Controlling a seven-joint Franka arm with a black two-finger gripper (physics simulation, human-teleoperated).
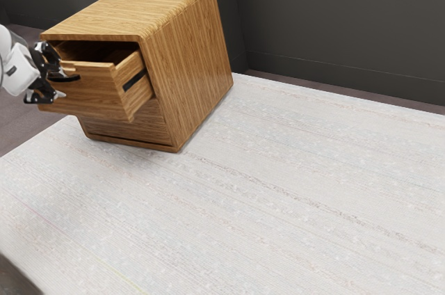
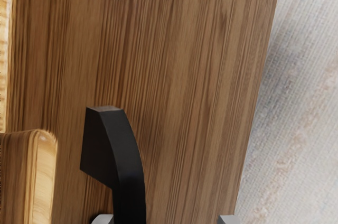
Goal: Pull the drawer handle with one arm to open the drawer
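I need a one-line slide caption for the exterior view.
End effector at the handle of the partly open drawer of a wooden cabinet.

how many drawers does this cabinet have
2. The upper drawer is pulled partly out, with the claw at its black handle. What looks like a lower drawer sits shut beneath it. The wooden cabinet's far sides are hidden.
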